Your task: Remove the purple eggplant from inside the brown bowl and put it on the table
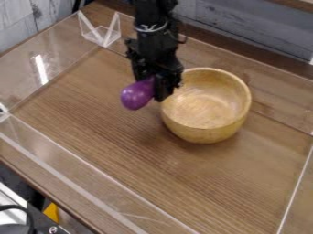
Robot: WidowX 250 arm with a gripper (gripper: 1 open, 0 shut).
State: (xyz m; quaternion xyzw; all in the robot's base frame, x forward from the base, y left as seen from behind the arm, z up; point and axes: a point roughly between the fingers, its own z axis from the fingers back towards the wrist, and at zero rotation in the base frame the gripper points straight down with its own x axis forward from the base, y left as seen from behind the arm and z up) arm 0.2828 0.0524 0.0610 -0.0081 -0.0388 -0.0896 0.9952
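- Gripping the purple eggplant (135, 93), my gripper (152, 87) points down with its black fingers clamped tight on the toy, just left of the brown bowl (206, 103) and above the table (134, 155).
- Nothing stands between the eggplant and the bare wood beneath it.
- Clear acrylic walls (55, 50) edge the tabletop, and a small clear stand (101, 27) sits at the far corner.
- Eggplant: glossy, plump, rounded. Bowl: light tan wood, thick-walled, smooth rim. Table: brown, diagonal grain.
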